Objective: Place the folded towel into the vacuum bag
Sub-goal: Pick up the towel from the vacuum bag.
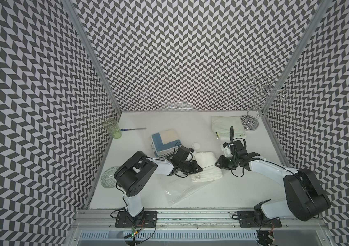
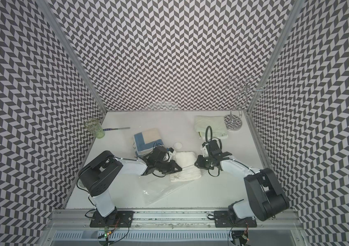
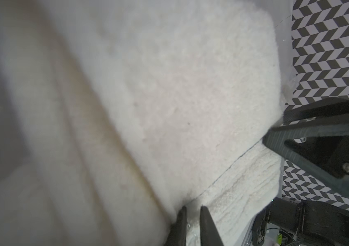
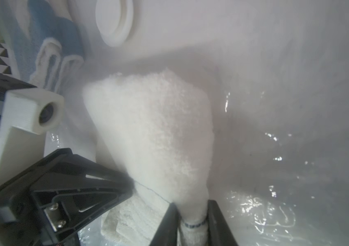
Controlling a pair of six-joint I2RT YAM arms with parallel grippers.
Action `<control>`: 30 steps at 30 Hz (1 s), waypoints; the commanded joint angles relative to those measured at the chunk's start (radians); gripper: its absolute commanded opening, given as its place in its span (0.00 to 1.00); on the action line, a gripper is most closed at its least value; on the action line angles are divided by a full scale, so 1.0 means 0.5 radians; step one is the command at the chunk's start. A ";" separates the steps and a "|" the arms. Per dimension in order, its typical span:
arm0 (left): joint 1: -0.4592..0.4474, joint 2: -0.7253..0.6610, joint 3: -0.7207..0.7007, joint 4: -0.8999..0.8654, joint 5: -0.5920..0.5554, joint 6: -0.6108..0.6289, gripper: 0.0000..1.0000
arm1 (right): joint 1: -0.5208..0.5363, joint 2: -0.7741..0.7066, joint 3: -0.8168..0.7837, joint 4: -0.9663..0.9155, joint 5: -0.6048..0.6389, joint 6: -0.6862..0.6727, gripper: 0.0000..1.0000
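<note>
The left gripper (image 1: 200, 170) and right gripper (image 1: 216, 165) are each pinched on the white terry folded towel (image 1: 206, 176), which seems half inside the clear plastic vacuum bag (image 1: 180, 189); next, push it deeper.

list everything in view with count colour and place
vacuum bag: 1, clear, centre
white towel: 1, white, partly inside it
valve: 1, white, mid-table
blue towel: 1, blue and cream, mid-left
pale towel: 1, pale green, back right
glass: 1, green, back left
thin tool: 1, blue-silver, beside glass
plate: 1, green patterned, left edge
wire stand: 1, chrome, back right
left gripper: 1, black, shut on white towel
right gripper: 1, black, shut on white towel
</note>
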 commanded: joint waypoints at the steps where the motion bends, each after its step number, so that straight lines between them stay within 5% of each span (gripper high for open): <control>1: 0.004 0.063 -0.031 0.099 0.032 -0.040 0.16 | 0.227 0.025 0.277 -0.179 0.507 -0.075 0.18; 5: 0.020 0.091 -0.026 0.119 0.011 -0.032 0.14 | 0.557 0.113 0.508 -0.357 0.819 -0.028 0.15; 9: 0.040 0.097 -0.069 0.168 0.019 -0.050 0.14 | 0.769 0.198 0.524 -0.265 0.649 0.104 0.14; 24: 0.169 -0.335 -0.233 0.002 0.002 -0.030 0.16 | 0.699 0.307 0.176 0.001 0.450 0.065 0.12; 30: 0.235 -0.365 -0.368 -0.035 -0.122 0.016 0.15 | 0.732 0.264 0.268 -0.086 0.473 -0.099 0.32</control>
